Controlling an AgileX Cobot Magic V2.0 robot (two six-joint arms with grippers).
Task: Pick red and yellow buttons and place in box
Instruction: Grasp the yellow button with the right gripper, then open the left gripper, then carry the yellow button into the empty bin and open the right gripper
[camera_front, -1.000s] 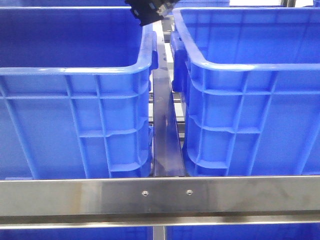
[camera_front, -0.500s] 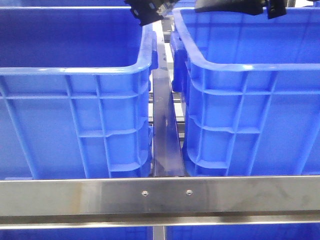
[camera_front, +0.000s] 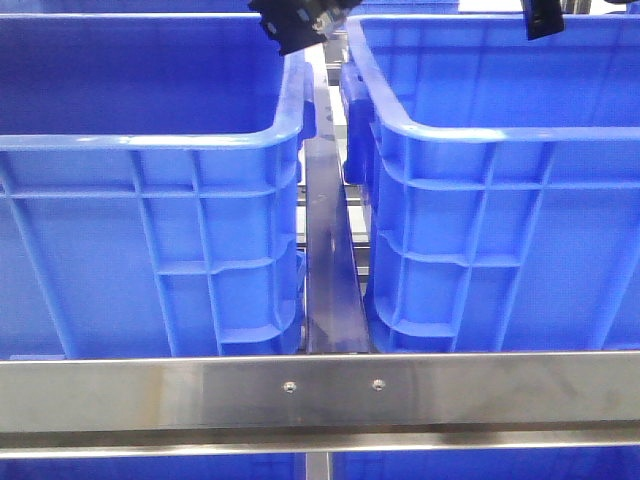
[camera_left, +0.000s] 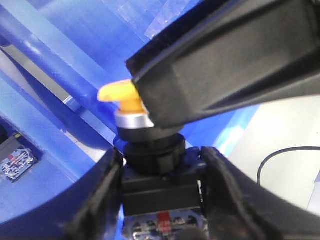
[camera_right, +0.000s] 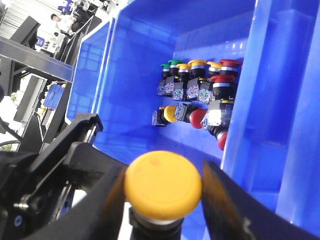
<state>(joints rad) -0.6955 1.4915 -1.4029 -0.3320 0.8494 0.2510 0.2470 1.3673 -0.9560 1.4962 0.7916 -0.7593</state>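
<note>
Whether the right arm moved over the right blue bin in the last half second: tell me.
Yes. The right arm has pulled back toward the right blue bin's far right corner; only a small black piece remains.

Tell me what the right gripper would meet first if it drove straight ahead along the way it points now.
Judging by its wrist view, the right gripper, shut on a yellow mushroom-head push button, points into the blue plastic bin. It would probably meet the bare bin floor first, short of the cluster of push buttons; depth is unclear.

Two bins (camera_front: 150, 200) (camera_front: 500, 200) side by side, rail (camera_front: 330, 260) between.
</note>
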